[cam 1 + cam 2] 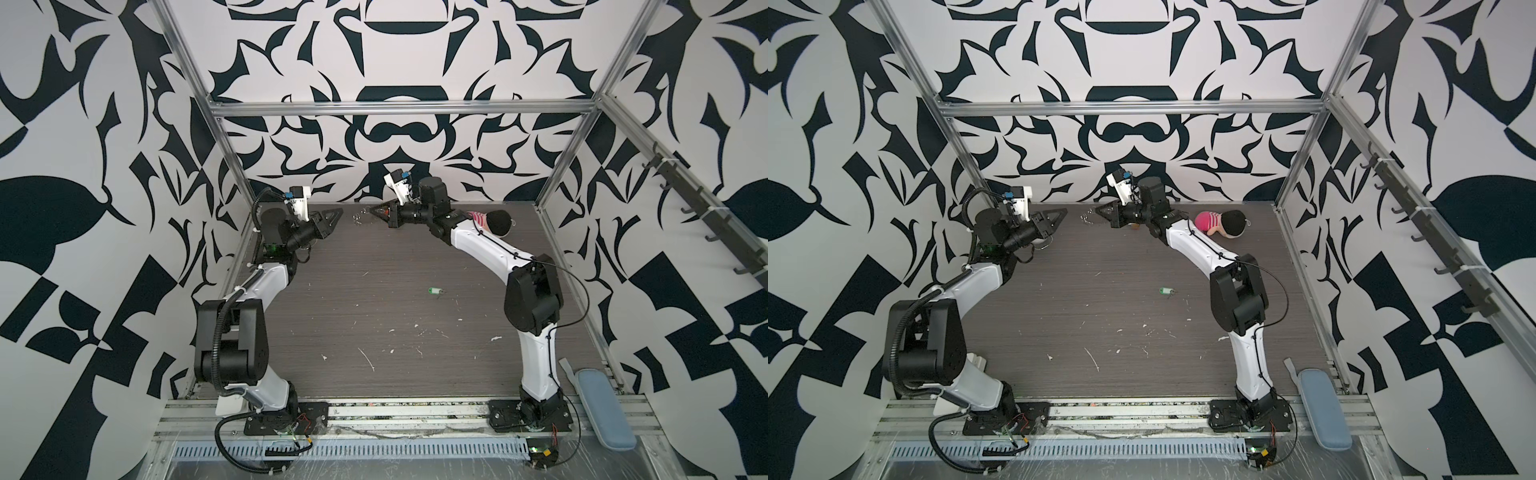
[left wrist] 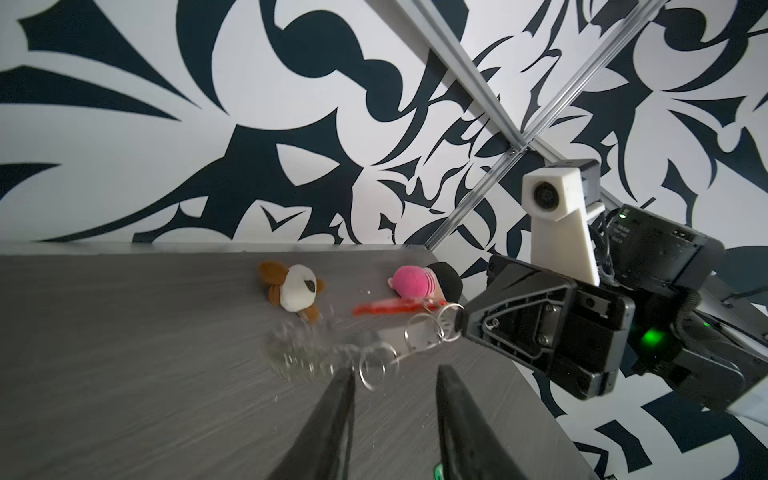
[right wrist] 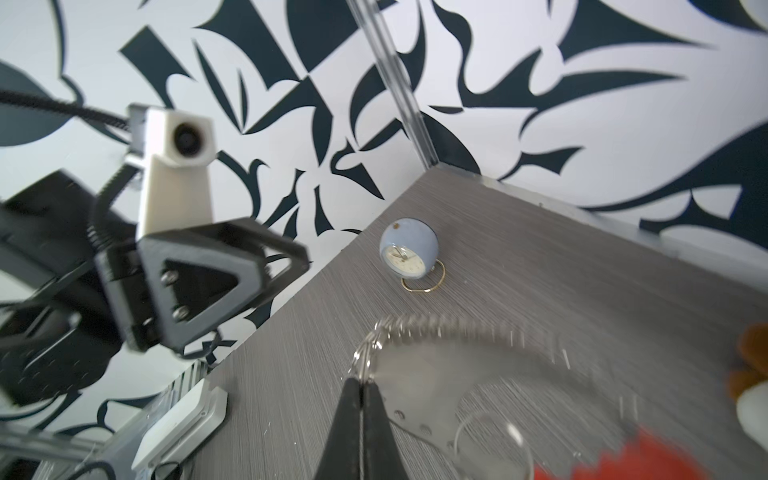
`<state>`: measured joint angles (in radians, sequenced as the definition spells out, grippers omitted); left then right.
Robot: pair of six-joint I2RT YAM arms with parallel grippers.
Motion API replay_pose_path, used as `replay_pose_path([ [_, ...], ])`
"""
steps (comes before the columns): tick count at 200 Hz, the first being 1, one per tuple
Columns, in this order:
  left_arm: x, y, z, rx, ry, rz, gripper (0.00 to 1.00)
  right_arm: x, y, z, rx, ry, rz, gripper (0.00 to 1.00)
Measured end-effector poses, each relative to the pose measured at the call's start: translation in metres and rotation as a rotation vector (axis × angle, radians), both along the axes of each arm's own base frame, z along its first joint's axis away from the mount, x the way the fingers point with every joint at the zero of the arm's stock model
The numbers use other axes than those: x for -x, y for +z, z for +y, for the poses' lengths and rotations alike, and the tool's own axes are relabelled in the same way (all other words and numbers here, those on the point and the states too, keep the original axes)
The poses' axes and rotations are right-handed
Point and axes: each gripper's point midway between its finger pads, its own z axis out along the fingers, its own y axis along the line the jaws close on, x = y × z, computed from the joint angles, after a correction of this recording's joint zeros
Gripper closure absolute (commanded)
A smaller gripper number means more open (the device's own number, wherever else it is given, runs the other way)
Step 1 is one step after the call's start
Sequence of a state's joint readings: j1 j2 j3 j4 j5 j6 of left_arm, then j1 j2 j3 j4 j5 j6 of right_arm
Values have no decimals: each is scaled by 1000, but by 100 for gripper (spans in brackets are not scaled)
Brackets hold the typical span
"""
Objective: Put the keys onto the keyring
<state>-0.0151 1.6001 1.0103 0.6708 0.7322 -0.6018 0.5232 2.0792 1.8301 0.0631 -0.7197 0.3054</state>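
Note:
The keyring is a silver chain of small rings (image 2: 376, 368) joined to an orange-red strip (image 2: 390, 308), and it hangs blurred over the far part of the table. My right gripper (image 3: 363, 380) is shut on one ring at the chain's end, and the chain (image 3: 436, 326) arcs away towards the red strip (image 3: 623, 461). My left gripper (image 2: 395, 376) is open, with a ring just off one fingertip (image 2: 347, 376) and nothing between the jaws. In both top views the two grippers (image 1: 338, 211) (image 1: 374, 210) face each other across the keyring (image 1: 359, 216). The green keys tag (image 1: 435, 291) (image 1: 1165, 291) lies alone at mid-table.
A brown and white plush (image 2: 297, 291) and a pink plush with a black head (image 1: 496, 222) lie near the back edge. A small pale blue clock on a wire stand (image 3: 409, 253) sits by the back left corner. A blue pad (image 1: 604, 411) rests at the front right.

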Motion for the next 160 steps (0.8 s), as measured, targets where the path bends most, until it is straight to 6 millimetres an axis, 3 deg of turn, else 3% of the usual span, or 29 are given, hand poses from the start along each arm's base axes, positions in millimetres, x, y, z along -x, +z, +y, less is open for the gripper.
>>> replay_pose_path([
  [40,-9,24,-2,-11,-9,-72,64,5,1,-2,15,50,-50,100],
  [75,-9,42,-22,-28,-78,-125,64,9,2,-1,13,80,-64,100],
  [109,-9,38,-43,-49,-143,-126,63,11,5,-1,2,94,-78,100],
  [142,-15,25,-44,-59,-150,-96,64,11,12,0,-20,102,-98,100],
  [160,-15,22,-46,-56,-167,-83,69,11,16,0,-33,106,-99,100],
])
